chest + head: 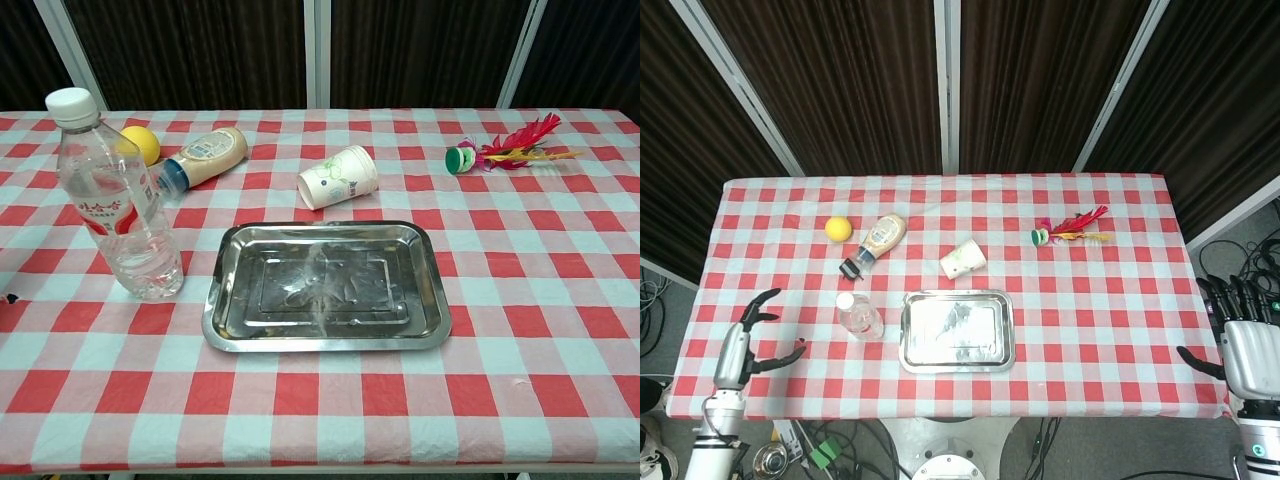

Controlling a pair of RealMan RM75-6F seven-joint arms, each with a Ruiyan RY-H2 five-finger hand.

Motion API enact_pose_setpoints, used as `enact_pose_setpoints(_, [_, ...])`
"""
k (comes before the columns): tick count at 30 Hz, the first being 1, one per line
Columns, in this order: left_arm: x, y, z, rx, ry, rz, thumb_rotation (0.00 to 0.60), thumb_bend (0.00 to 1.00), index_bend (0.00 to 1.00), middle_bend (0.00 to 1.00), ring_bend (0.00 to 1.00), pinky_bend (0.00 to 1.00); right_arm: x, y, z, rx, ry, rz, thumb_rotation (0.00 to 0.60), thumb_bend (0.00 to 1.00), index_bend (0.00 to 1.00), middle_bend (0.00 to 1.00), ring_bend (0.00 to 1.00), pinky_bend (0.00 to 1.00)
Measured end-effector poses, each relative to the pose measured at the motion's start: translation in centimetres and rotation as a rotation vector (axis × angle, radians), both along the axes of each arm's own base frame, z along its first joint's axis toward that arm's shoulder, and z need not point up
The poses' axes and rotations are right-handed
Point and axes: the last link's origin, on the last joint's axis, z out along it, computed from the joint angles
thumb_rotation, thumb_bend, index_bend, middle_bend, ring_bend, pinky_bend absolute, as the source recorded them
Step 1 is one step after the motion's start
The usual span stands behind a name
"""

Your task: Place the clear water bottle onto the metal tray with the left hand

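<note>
A clear water bottle [857, 317] [115, 203] with a white cap and red label stands upright on the checked cloth, just left of the metal tray [957, 358] [325, 338], which holds nothing. My left hand [743, 345] hovers over the table's front left corner, left of the bottle and apart from it, fingers spread and holding nothing. At the table's front right edge my right hand [1245, 345] is also spread with nothing in it. Neither hand shows in the chest view.
Behind the bottle lie a sauce bottle [876, 241] [203, 156] on its side and a yellow lemon [838, 228] [139, 143]. A tipped paper cup [963, 260] [338, 176] lies behind the tray. A feathered shuttlecock [1072, 229] [505, 148] sits at the back right.
</note>
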Motion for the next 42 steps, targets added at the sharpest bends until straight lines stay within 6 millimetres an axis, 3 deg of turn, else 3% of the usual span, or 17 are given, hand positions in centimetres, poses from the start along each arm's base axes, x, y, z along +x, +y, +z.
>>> enact_pose_setpoints(5, [0.8,0.6,-2.5,-0.016,-0.139,0.040,0.600,0.06,0.21,0.24,0.15,0.27,-0.1,0.0,-0.1,0.005,-0.003,0.005,0.600,0.04,0.13,0.12,0.00,0.04])
enact_pose_setpoints(14, [1.1,1.5,-6.3,-0.031,-0.194,0.013,0.600,0.06,0.21,0.22,0.13,0.21,-0.1,0.0,-0.1,0.007,-0.013,0.010,0.600,0.04,0.14,0.12,0.00,0.04])
enact_pose_setpoints(36, [4.8,3.7,-11.0,-0.058,-0.242,-0.094,0.600,0.06,0.21,0.21,0.13,0.21,-0.6,-0.4,0.1,0.017,-0.037,-0.009,0.600,0.04,0.14,0.12,0.00,0.04])
enact_pose_setpoints(42, [5.2,5.0,-11.8,-0.105,-0.228,-0.112,0.600,0.08,0.27,0.30,0.18,0.26,-0.7,-0.4,0.1,0.018,-0.042,-0.013,0.600,0.04,0.14,0.12,0.00,0.04])
